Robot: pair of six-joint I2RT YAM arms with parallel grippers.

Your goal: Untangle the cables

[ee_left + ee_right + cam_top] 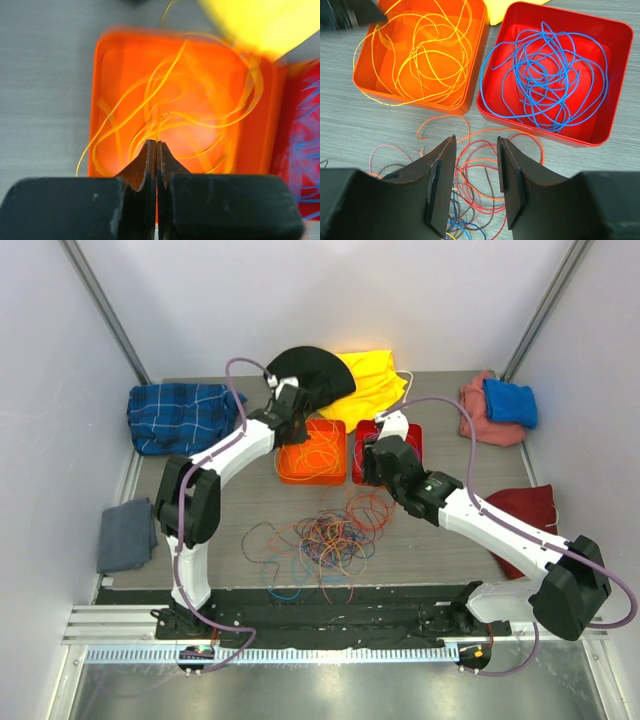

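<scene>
- The left end effector was closed, its tips pressed together above the orange tray. A yellow strand ran up from the tips, but the blurred wrist view did not show whether it was pinched.
- The right end effector hung with its jaws parted and nothing between them, above the near rim of the red tray.
- Yellow cables lay looped inside the orange tray, one loop spilling over its left wall. Blue cables filled the red tray.
- The two trays stood side by side with only a narrow gap between them.
- The tangled cables, orange, red, blue and purple, sprawled on the surface just in front of the trays. Bare wood lay to either side of them.
- Cloths ringed the work area: a blue plaid cloth and a grey cloth on the left, a black cloth and a yellow cloth at the back, and a pink cloth, a blue towel and a dark red cloth on the right.
- White walls closed in both sides and the back.
- From above, the right arm hid most of the red tray. In the right wrist view, the fingers cut off the tangle's lower part.
</scene>
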